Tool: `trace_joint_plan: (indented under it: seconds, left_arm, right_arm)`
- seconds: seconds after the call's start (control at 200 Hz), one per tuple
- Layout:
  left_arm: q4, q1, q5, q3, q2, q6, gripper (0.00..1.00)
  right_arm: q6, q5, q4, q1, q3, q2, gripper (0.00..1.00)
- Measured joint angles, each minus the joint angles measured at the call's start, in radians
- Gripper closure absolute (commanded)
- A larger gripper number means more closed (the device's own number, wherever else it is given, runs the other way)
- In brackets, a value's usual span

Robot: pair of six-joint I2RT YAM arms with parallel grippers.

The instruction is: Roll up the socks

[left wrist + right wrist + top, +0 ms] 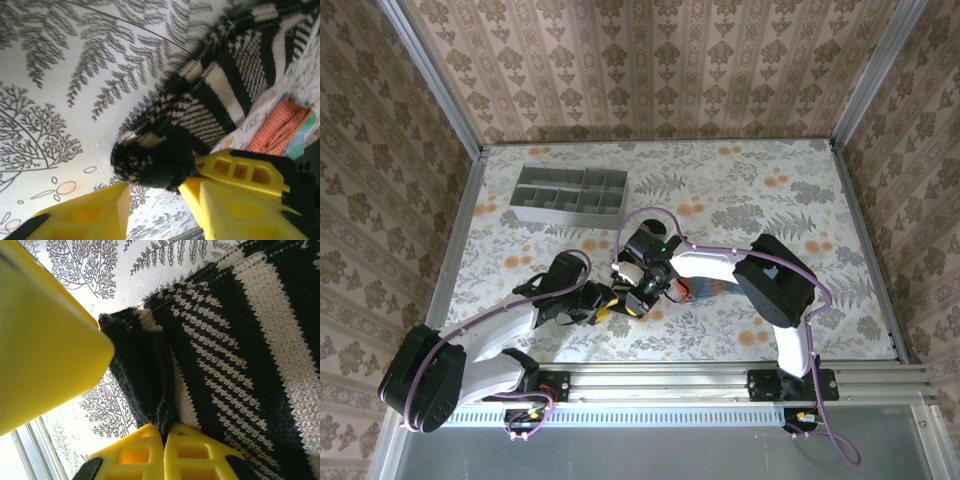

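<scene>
Here the right fingers [195,455] clamp the black-and-cream sock [240,355] (its dark end), the left fingers [240,185] parted, one touching it.

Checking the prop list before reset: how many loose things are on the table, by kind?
Socks: 2, the black-and-cream striped sock and the sock with the orange cuff
Compartment trays: 1, the grey tray
Total: 3

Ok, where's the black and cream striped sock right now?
In the left wrist view the black-and-cream sock lies mid-table, its dark toe between the fingers of the right gripper, the orange-cuffed sock beside it.
</scene>
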Motion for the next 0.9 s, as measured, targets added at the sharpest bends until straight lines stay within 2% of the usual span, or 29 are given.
trace_joint_plan:
  seconds: [0.335, 0.465, 0.65, 0.695, 0.84, 0.9]
  left_arm:
    - [0.129, -0.024, -0.033, -0.045, 0.072, -0.134, 0.60]
    - [0.133, -0.024, -0.030, -0.039, 0.109, -0.177, 0.71]
    - [0.188, -0.048, -0.033, -0.020, 0.173, -0.250, 1.00]
    - [0.203, -0.057, -0.041, -0.011, 0.186, -0.267, 1.00]
    - [0.198, -0.074, -0.064, 0.005, 0.197, -0.296, 1.00]
    - [0.189, -0.079, -0.071, 0.008, 0.193, -0.307, 1.00]
  right_arm:
    - [0.017, -0.018, 0.000, -0.009, 0.000, 0.005, 1.00]
    - [0.017, -0.019, 0.000, -0.009, 0.000, 0.005, 1.00]
    - [0.016, -0.023, 0.000, -0.011, -0.005, 0.006, 1.00]
    - [0.016, -0.028, 0.000, -0.015, -0.009, 0.006, 1.00]
    - [0.004, -0.024, 0.012, -0.018, -0.028, -0.008, 0.88]
    - [-0.008, -0.002, 0.031, -0.012, -0.049, -0.025, 0.78]
